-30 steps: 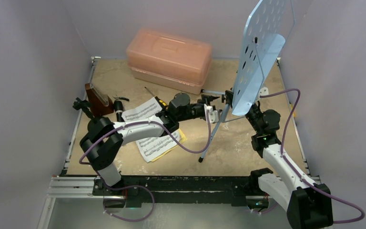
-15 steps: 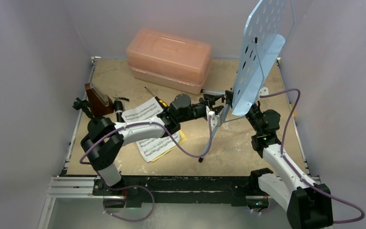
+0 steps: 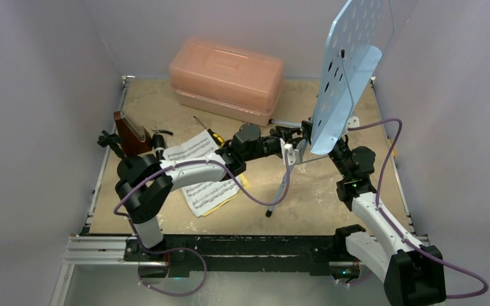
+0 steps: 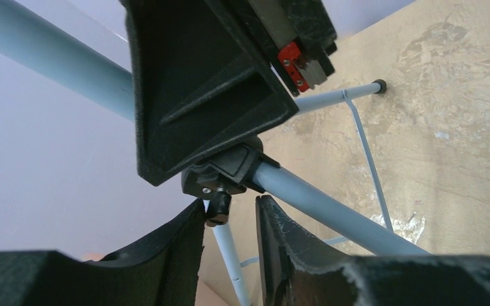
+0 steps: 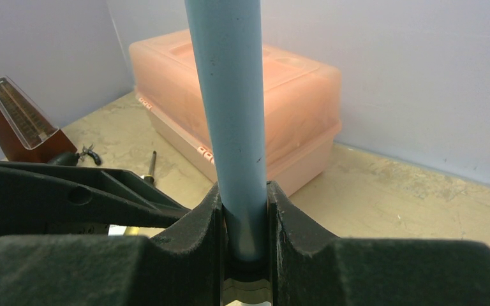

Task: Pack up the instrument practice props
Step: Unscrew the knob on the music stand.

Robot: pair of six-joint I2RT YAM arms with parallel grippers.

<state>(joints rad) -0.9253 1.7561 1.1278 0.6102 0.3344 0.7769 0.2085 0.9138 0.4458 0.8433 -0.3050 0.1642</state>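
The light-blue perforated music stand (image 3: 351,70) stands on its tripod at the back right. My right gripper (image 3: 335,148) is shut on its blue pole (image 5: 230,127), which runs up between the fingers. My left gripper (image 3: 291,143) is open at the tripod's black hub (image 4: 226,172). The hub's small knob (image 4: 218,209) sits between the jaws, against the left finger. The yellow and white sheet-music pages (image 3: 199,173) lie under my left arm. The brown metronome (image 3: 129,132) stands at the left, also in the right wrist view (image 5: 16,121). A black pipe (image 3: 113,145) lies beside it, partly hidden.
The translucent pink case (image 3: 226,76) sits shut at the back centre, also in the right wrist view (image 5: 293,95). A thin rod-like tool (image 3: 205,131) lies in front of it. The tripod legs (image 3: 279,191) spread over the table's middle. Grey walls close three sides.
My left gripper has moved only slightly right at the tripod hub and is closing. The right gripper and the stand have stayed put.
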